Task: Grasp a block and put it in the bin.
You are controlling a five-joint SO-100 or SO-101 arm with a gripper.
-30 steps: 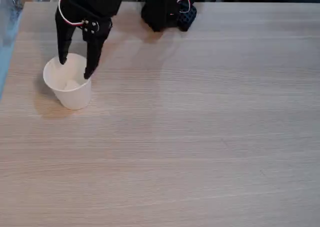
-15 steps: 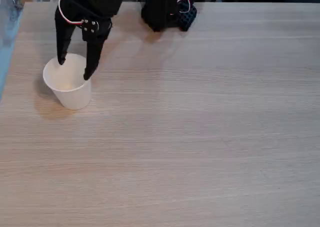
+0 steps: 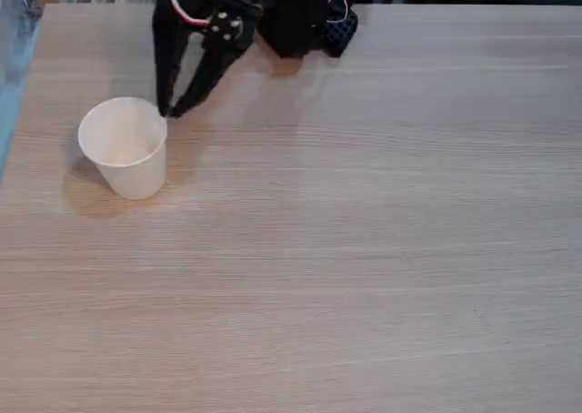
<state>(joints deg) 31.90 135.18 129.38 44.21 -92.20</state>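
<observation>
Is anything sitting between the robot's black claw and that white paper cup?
No, nothing visible does. The gripper hangs just past the paper cup's upper right rim in the fixed view, its fingers nearly together at the tips, with bare wooden table around them. No block is visible between them.

The fixed view looks down steeply from above the near edge of the pale wood-grain bench [image 3: 364,249], facing the black arm base at the far edge. It stands at mid distance; the black two-finger gripper [image 3: 169,113] sits upper left, bare bench stretching right and below it.
</observation>
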